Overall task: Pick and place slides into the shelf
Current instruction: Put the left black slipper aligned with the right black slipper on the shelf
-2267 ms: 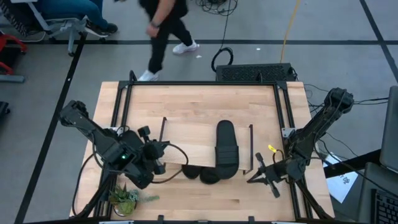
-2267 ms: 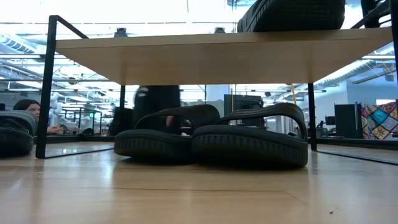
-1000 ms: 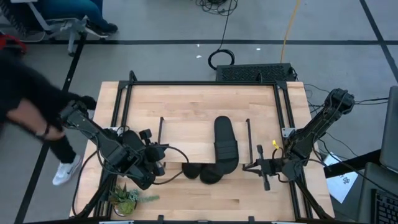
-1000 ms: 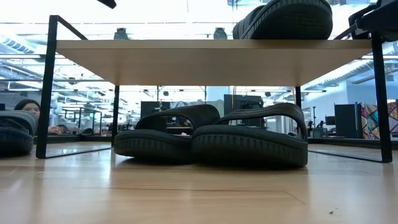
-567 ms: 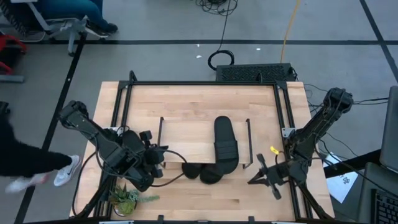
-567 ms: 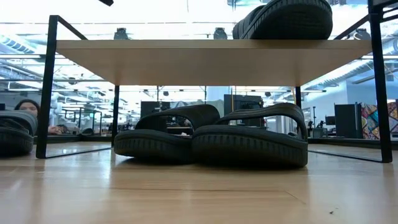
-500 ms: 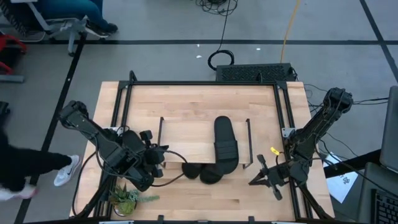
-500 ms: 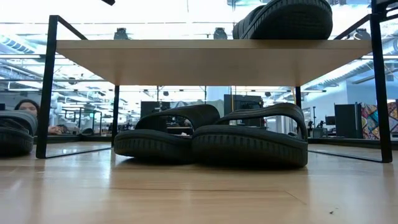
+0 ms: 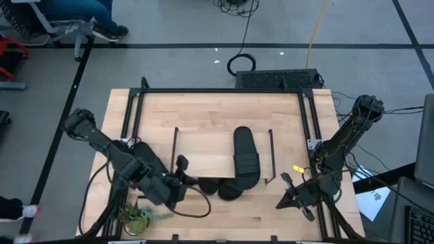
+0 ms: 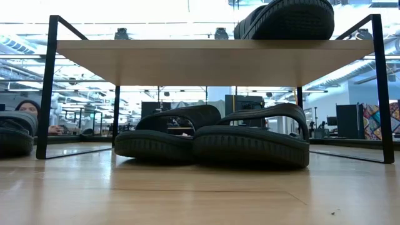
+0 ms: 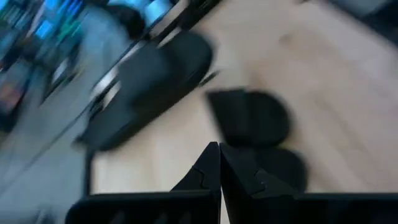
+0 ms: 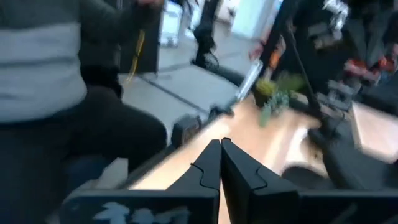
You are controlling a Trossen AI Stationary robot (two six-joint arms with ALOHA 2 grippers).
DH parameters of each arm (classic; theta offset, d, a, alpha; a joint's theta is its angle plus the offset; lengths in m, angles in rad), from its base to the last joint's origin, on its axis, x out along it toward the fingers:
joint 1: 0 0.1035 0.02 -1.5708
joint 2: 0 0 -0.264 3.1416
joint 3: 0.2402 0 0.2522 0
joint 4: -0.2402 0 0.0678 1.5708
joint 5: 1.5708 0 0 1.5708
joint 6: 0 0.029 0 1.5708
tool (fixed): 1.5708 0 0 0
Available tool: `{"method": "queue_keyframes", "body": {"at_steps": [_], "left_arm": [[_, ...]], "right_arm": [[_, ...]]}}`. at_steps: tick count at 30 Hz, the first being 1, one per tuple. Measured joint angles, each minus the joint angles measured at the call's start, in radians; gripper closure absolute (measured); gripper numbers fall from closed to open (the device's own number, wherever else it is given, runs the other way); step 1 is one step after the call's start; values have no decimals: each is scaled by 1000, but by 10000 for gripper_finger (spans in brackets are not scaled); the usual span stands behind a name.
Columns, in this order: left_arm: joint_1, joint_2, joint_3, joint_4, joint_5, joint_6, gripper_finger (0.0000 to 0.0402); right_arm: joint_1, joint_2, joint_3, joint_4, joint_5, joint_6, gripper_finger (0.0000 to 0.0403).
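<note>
The shelf (image 9: 203, 146) stands mid-table, and its plank top (image 10: 187, 62) spans the low view. One black slide (image 9: 246, 156) lies on that top. Two more slides (image 10: 165, 134) (image 10: 250, 142) rest on their soles on the table under the plank, at its near edge (image 9: 220, 188). A dark ribbed shape (image 10: 14, 132) at the low view's left edge looks like another slide. My left gripper (image 9: 183, 167) is shut, beside the shelf's near left corner, with nothing in it (image 11: 219, 152). My right gripper (image 9: 279, 204) is shut and empty off the near right corner.
A small potted plant (image 9: 135, 215) stands at the table's near left corner, close to my left arm. Black frame rails (image 9: 217, 90) run along the table's edges. A black box (image 9: 278, 78) sits behind the far edge. A person (image 12: 56, 81) shows beyond the table.
My left gripper has rolled and swung toward the table's right, closer to the shelf's near left corner and the slides beneath. My right gripper has drawn back from the shelf's right leg toward the near right corner and turned to slant. The slides lie unchanged.
</note>
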Motion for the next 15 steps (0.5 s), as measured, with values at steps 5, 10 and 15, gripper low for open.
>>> {"method": "queue_keyframes", "body": {"at_steps": [5,10,15], "left_arm": [[109,-91,-117,273,226,219,401],[297,-220,-213,392,370,227,401],[421,-405,-323,390,413,120,401]], "right_arm": [[-73,-102,0,38,-86,-90,403],[-239,-248,0,-60,-191,-43,403],[-328,-385,0,-172,-274,-31,403]]}}
